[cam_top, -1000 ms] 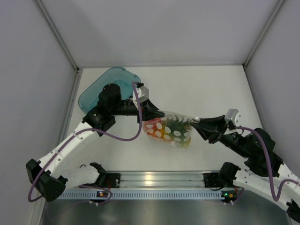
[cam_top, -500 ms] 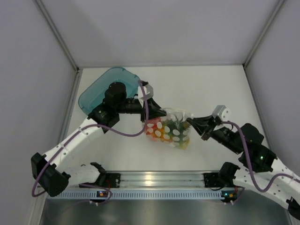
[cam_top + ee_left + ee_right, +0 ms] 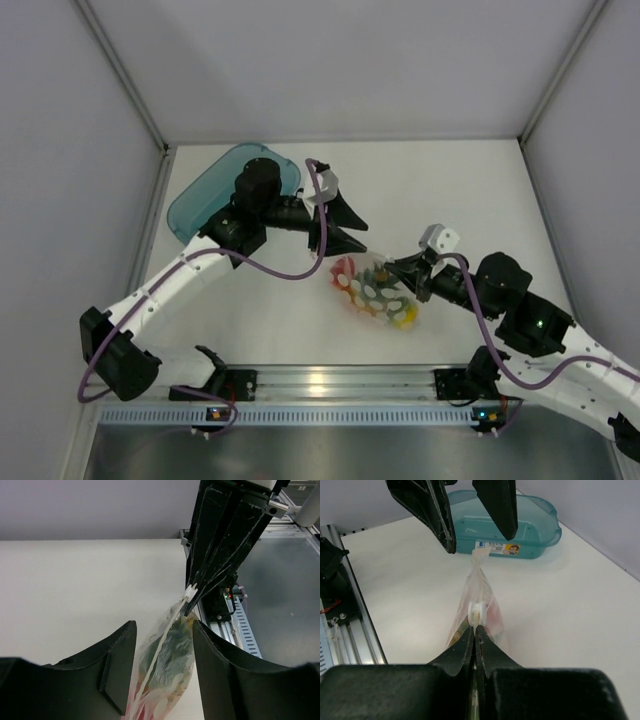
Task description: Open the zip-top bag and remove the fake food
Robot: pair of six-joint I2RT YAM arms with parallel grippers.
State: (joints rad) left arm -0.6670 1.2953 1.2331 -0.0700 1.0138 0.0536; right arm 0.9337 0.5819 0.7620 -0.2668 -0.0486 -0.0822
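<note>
Top external: right pincer (image 3: 392, 267) on bag (image 3: 372, 295)

Teal tray (image 3: 193, 203) on white table (image 3: 460, 190)

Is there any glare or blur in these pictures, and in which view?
Top view: soft even light, faint shadows, glare on the rail. Left wrist view: the bag is close and slightly blurred. Right wrist view: the right claw is dark and soft, the tray sharp.
</note>
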